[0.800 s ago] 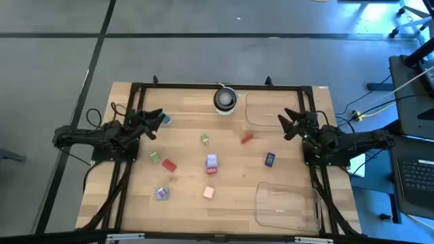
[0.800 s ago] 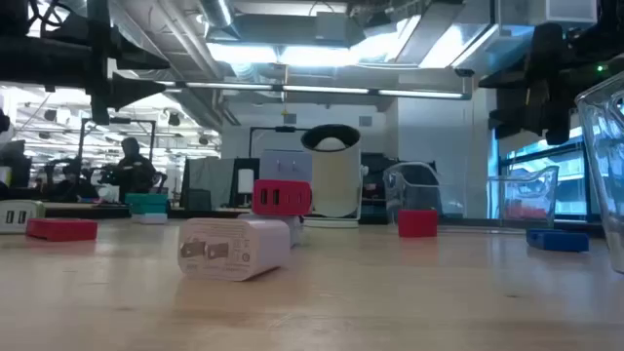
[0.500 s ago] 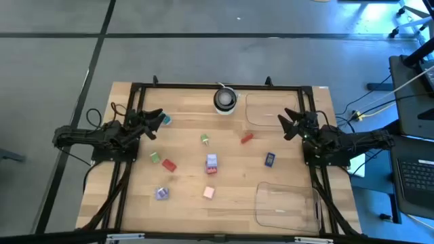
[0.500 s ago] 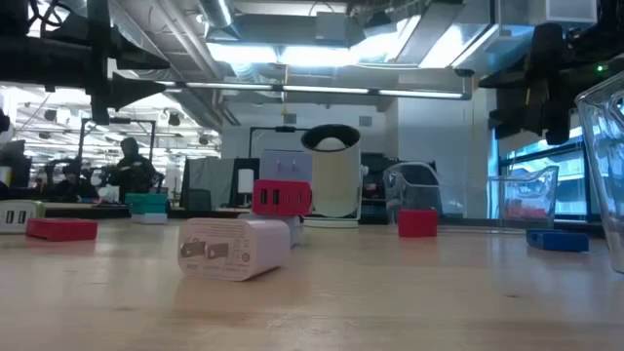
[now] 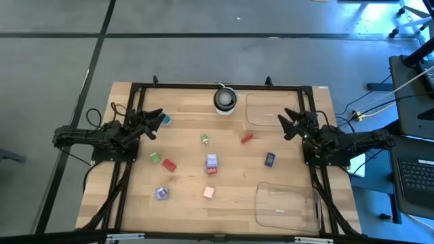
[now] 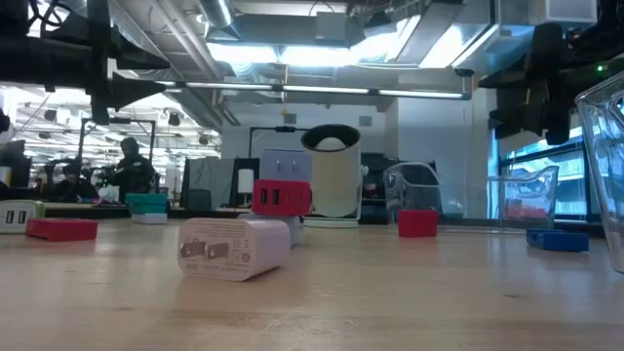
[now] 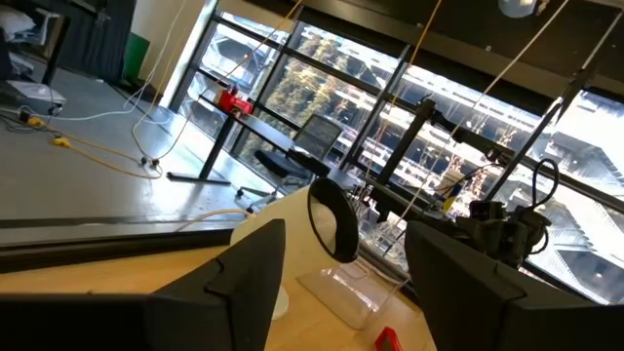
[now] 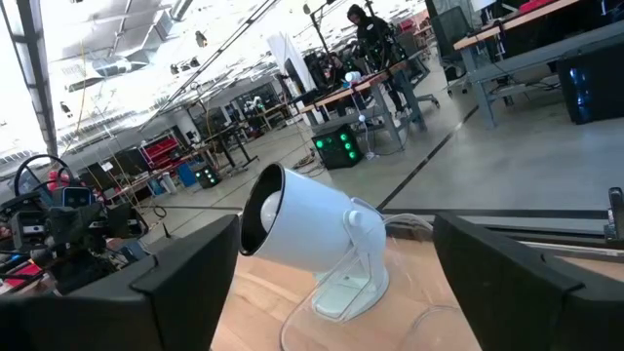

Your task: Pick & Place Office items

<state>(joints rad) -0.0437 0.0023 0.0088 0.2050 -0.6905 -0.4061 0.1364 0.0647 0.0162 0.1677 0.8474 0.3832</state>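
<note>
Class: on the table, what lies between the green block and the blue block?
In the high view, a red block lies between the green block and the blue block.

Clear tray [image 6: 606, 166] cut off by low view's right edge.

Lighting is bright and even, supplied by ceiling strips [image 6: 292, 51] seen in the low view. From above, the wooden table [image 5: 224, 196] is evenly lit, with faint, soft shadows under the pieces. In the low view, the near table surface is out of focus; the white plug [image 6: 234, 249] is fairly sharp. Daylight through the windows [image 7: 292, 88] overexposes the left wrist view. The right wrist view bends straight lines at its edges, and its bright ceiling washes out.
</note>
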